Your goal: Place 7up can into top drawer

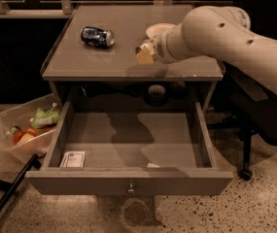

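The wide grey top drawer (104, 182) stands open, without the silver-white 7up can. The can is held in the shut cream end effector (145, 53) over the grey table (128, 18). Placing remains.

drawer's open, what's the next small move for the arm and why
Probably ease the gripper forward off the tabletop, out above the open top drawer. It hangs over the tabletop, right of the dark blue can, while the drawer sits pulled out below. It holds the 7up can.
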